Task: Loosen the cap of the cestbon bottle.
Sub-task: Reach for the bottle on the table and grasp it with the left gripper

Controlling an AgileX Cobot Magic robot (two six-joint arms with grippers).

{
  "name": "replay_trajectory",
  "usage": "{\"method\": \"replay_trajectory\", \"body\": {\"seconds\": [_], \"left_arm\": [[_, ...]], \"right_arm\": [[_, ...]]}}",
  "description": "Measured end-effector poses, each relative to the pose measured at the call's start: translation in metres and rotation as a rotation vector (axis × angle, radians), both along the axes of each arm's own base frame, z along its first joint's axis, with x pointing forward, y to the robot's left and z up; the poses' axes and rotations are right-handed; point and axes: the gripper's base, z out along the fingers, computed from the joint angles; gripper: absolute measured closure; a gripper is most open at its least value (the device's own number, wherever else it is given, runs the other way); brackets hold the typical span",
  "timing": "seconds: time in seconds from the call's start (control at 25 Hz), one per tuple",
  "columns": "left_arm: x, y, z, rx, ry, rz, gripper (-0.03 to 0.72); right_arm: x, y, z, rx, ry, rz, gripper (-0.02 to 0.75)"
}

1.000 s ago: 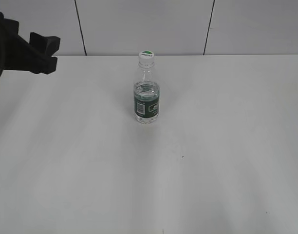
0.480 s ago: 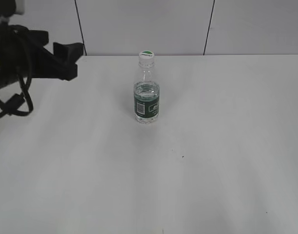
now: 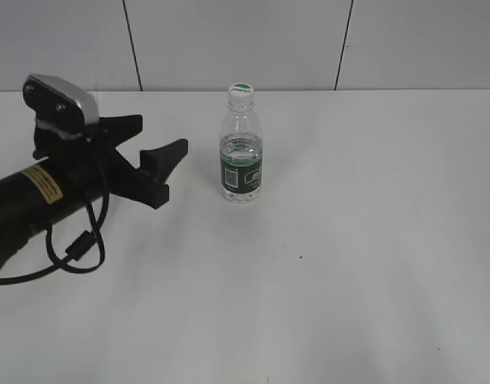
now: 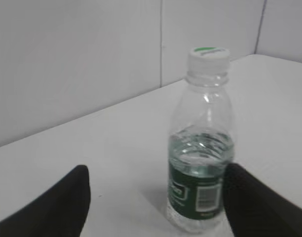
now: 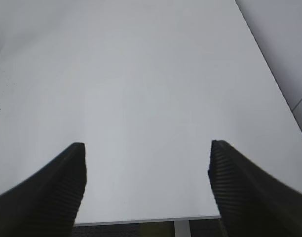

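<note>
Cestbon bottle [image 3: 242, 156] stands upright near the middle of the desk [image 3: 349, 264], toward the back wall, long axis vertical, white cap [image 3: 241, 92] seated on the narrow neck, water reaching about the top of the green label. Left tool [image 3: 153, 156] lies to the bottle's left at roughly bottle-shoulder height, fingers spread wide, tips aimed at the bottle but apart from it, nothing held. Left wrist view puts the bottle [image 4: 201, 143] ahead and off toward the right finger rather than centred in the gap. Right tool [image 5: 147, 187] is also spread and empty, over bare desk; no bottle in its view, and it is absent from the exterior view. Judgement: left arm is nearer; a sideways approach would close on the body, leaving the cap for the other tool from above.
</note>
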Motion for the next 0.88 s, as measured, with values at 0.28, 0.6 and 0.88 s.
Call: {"method": "replay_trajectory", "body": {"seconds": [0.28,0.6,0.88], "left_arm": [[-0.004,-0.014,-0.045,0.029,0.067,-0.168,0.182],[0.015,-0.023,-0.050,0.020,0.025,-0.205,0.182],[0.018,-0.024,-0.050,0.015,0.023,-0.192,0.180]], "right_arm": [[0.000,0.000,0.000,0.000,0.000,0.000,0.148],[0.000,0.000,0.000,0.000,0.000,0.000,0.148],[0.000,0.000,0.000,0.000,0.000,0.000,0.148]]}}
